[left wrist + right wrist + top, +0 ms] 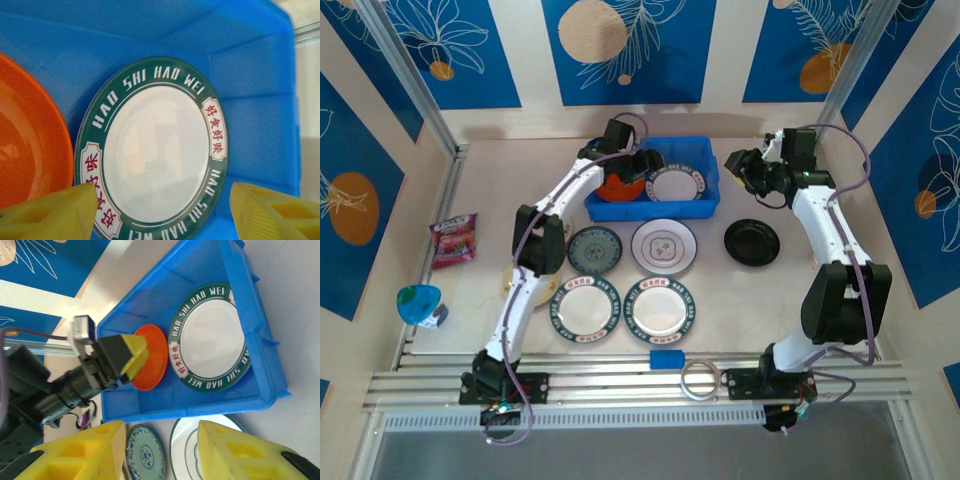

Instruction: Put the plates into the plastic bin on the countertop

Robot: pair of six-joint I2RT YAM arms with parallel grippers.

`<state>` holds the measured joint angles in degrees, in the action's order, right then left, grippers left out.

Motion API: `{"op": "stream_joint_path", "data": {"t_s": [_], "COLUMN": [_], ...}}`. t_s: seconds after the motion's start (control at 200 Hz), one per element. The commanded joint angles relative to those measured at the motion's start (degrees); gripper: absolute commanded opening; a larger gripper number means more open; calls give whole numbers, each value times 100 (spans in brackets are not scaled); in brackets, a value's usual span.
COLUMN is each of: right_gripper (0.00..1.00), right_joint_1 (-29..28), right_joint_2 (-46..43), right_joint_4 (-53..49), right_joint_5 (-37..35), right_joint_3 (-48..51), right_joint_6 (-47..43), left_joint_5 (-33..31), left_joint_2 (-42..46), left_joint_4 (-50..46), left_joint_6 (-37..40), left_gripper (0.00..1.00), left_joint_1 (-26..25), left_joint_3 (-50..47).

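Left tool spread, empty over orange plate and green-rimmed plate in bin; I'd lift straight up clear of rim before next pick; right tool spread, empty.

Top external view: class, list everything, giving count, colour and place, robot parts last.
plastic bin: one, blue, far centre of countertop
orange plate: one, in bin, left
green-rimmed plates: three, white; one in bin, two nearest row
teal plate: one, middle row left
grey-patterned plate: one, white, middle row centre
black plate: one, middle row right
snack packet: one, pink, left
blue-green object: one, left edge
blue block: one, near rail
tape ring: one, clear, near rail
left gripper: open, over bin
right gripper: open, right of bin
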<state>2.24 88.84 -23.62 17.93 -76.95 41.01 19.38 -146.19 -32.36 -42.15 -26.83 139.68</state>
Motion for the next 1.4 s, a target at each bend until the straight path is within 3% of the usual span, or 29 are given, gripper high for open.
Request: {"op": "stream_joint_path", "data": {"t_s": [0.0, 0.02, 0.055, 0.07, 0.185, 0.38, 0.695, 0.87, 1.101, 1.396], "right_gripper": [43, 43, 43, 43, 43, 42, 42, 42, 40, 36], "right_joint_1": [-22, -17, -9, -5, 43, 123, 361, 843, 1126, 1456], "right_joint_2": [-341, -376, -447, -485, -854, -1524, -1959, -1805, -1507, -1126], "right_joint_4": [-154, -179, -254, -288, -396, -638, -581, -617, -624, -989], "right_joint_5": [-85, -117, -155, -181, -323, -442, -461, -92, -238, -694], "right_joint_3": [228, 263, 315, 354, 862, 1836, 2838, 3286, 3520, 3494], "right_joint_6": [-85, -95, -110, -119, -160, -90, 109, 225, 342, 190], "left_joint_5": [-348, -404, -577, -652, -1397, -1895, -874, -444, 337, 608], "left_joint_2": [586, 646, 754, 809, 1391, 3177, 4193, 4618, 4956, 4962], "left_joint_4": [-247, -299, -418, -473, -894, 183, 148, 989, 2072, 2568], "left_joint_6": [370, 447, 553, 610, 1010, 1469, 1235, 1021, 637, 439], "left_gripper": [75, 77, 97, 100, 100, 100, 100, 100, 100, 100], "left_joint_1": [-63, -78, -98, -109, -255, -527, -519, -510, -491, -389], "left_joint_3": [125, 118, 117, 107, -205, -2587, -3880, -4957, -5852, -6065]}}
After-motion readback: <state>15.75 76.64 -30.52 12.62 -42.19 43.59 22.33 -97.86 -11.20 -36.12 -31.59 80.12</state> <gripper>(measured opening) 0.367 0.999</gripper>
